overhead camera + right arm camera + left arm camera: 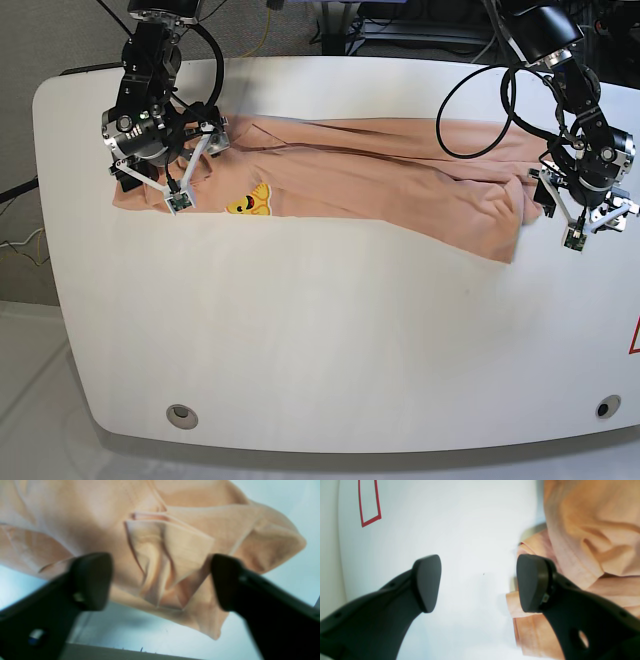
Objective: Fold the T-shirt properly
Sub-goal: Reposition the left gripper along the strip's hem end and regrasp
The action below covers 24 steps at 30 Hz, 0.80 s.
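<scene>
Peach T-shirt strung out across the far half of the table, both grippers spread wide, nothing held.

Smooth white rounded-corner table (330, 340); soft, thin peach cotton T-shirt (400, 185) lies in a long wrinkled band from 10 to 2 o'clock, yellow printed mark (248, 201) facing up near its 10 o'clock end. Right gripper (161, 580), matte black rounded pads, hangs wide over bunched, creased folds. Left gripper (478, 583) wide at the 2 o'clock end, one pad above the hem edge, the other over bare table.

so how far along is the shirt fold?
Done: T-shirt doubled lengthwise into a long band across the table. In hand: nothing; the right gripper and left gripper both have open jaws at opposite ends. Left: crosswise folds, wrinkles still showing.
</scene>
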Available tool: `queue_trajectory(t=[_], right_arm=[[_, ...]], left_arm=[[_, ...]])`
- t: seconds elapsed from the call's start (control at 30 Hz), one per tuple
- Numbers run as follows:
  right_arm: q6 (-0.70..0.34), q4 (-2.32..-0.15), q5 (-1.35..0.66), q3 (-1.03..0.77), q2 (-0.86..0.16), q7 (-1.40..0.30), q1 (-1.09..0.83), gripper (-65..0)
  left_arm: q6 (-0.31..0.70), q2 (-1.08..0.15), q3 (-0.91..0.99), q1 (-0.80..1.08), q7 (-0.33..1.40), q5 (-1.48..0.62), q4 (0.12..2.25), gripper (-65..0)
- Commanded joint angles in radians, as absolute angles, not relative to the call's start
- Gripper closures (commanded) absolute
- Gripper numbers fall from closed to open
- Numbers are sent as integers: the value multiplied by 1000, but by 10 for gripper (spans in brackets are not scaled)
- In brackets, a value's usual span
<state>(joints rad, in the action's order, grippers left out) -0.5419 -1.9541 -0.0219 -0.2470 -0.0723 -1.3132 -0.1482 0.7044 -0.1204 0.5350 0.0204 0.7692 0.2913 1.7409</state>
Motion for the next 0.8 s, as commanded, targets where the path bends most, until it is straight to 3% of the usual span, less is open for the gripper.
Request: queue_trajectory(t=[0.0,0.73,0.77], right_arm=[[-538,-1977,-18,-248,-81,-1302,-139,-650],[-547,-1998,-25,-183,-101,-1310,-91,-650],[-547,-1998,-25,-166,-102,-1308,-90,-611]], left_arm=[[698,-133,538,8,754,288,1758,-432],[698,-137,541,8,753,288,1759,-432],[698,-139,541,8,753,288,1759,-432]])
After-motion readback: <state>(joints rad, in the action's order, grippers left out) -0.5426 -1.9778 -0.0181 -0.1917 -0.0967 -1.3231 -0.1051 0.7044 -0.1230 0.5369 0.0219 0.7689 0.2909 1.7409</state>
